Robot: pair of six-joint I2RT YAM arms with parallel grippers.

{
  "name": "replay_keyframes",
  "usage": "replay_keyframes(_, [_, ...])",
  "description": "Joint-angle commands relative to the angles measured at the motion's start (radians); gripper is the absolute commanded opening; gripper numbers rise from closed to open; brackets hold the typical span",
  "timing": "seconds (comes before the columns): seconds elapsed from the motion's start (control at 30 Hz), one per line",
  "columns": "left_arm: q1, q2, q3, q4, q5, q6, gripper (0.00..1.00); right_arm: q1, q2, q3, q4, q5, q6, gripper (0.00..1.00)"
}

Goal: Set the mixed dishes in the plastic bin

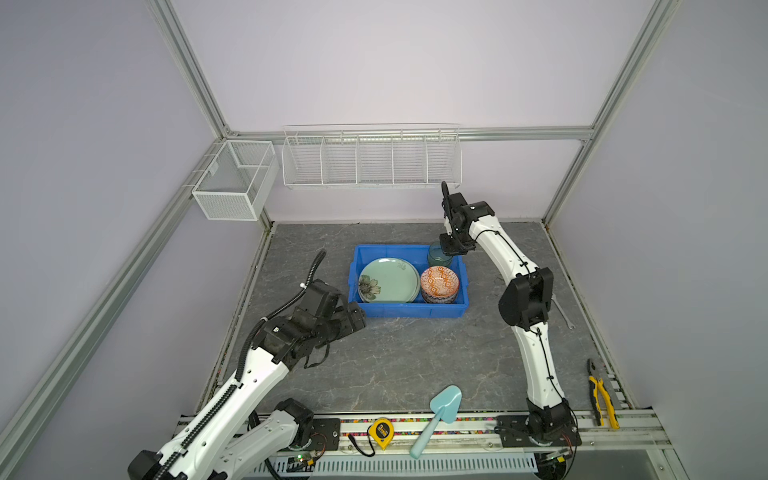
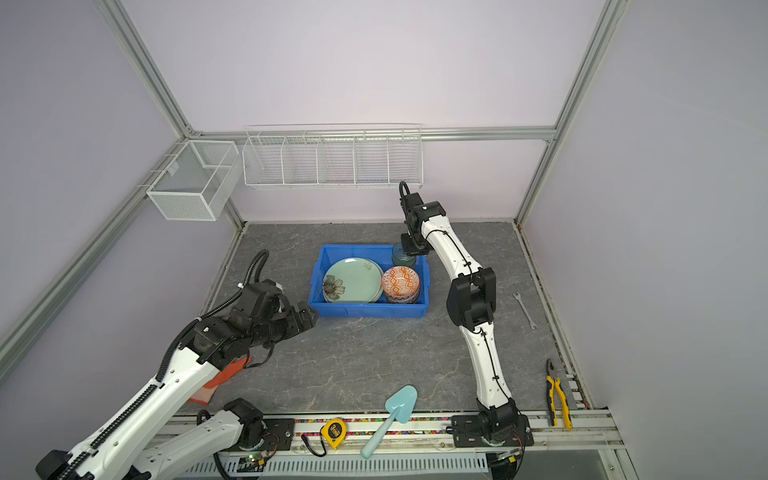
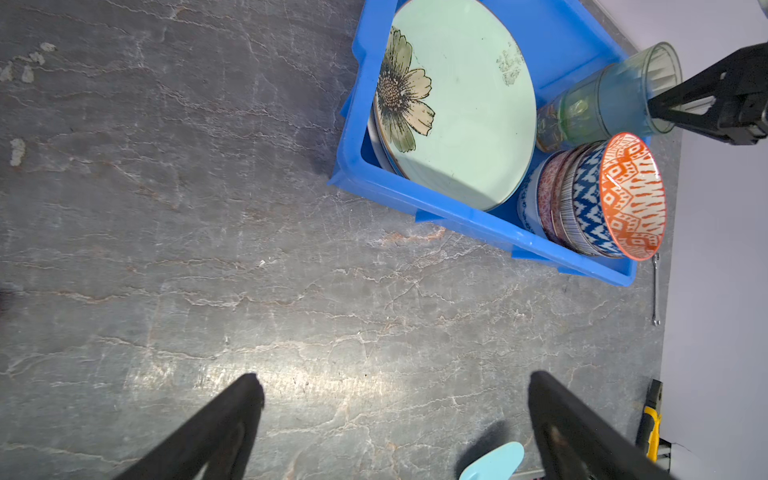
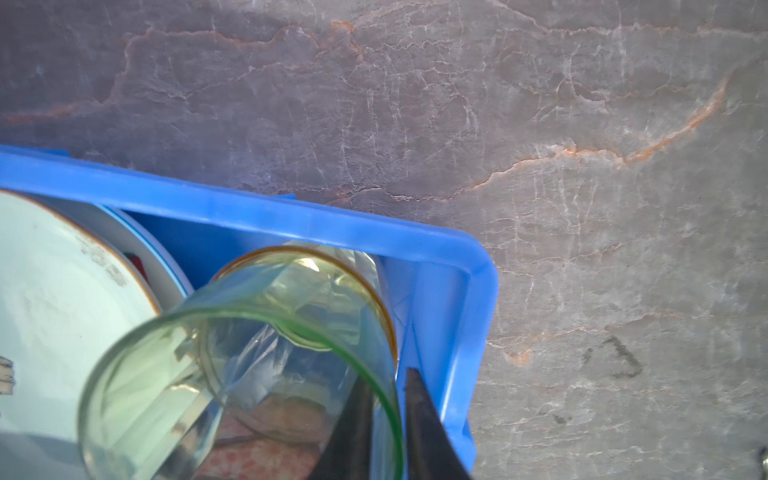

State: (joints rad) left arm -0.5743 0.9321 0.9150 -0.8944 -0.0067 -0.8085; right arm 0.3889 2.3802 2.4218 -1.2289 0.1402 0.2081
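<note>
- Right pincer [image 4: 386, 378] is down at the far right corner of the blue bin [image 1: 407, 311], jaws astride the rim of the green cup [image 4: 166, 374]: one finger inside, one outside.
- A sliver of gap shows by the outer finger. Pinching or letting go? Can't tell from here.
- The cup sits tilted inside the bin and looks nested into an amber cup [image 4: 307, 249].
- Beside it are the stacked bowls with the orange bowl [image 1: 439, 282] on top, and the mint plate [image 1: 388, 279] on its pile.
- Left pincer [image 3: 395, 380] hangs released, jaws wide, over bare worktop [image 1: 415, 365] just short of the bin.
- My read: this is the set-down of the last dish, as none shows outside the bin.
- Next call: spread the jaws fully and lift straight up, so the rim doesn't snag and tip the cups.
</note>
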Motion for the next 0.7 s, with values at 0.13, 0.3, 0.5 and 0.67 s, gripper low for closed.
replay_keyframes(0.13, [0.019,0.048,0.036,0.003,-0.029,0.097,0.99,0.007,-0.114,-0.017,-0.002,0.029,-0.007,0.46])
replay_keyframes(0.3, [0.068,0.084,0.072,0.017,0.002,0.191,0.99,0.006,-0.263,-0.114,0.015,0.057,-0.012,0.59])
replay_keyframes(0.5, [0.126,0.124,0.099,0.059,0.028,0.295,0.99,0.002,-0.497,-0.34,0.084,0.089,-0.038,0.75])
replay_keyframes(0.67, [0.145,0.203,0.166,0.019,-0.104,0.371,0.99,-0.016,-0.715,-0.602,0.214,0.02,-0.046,0.88])
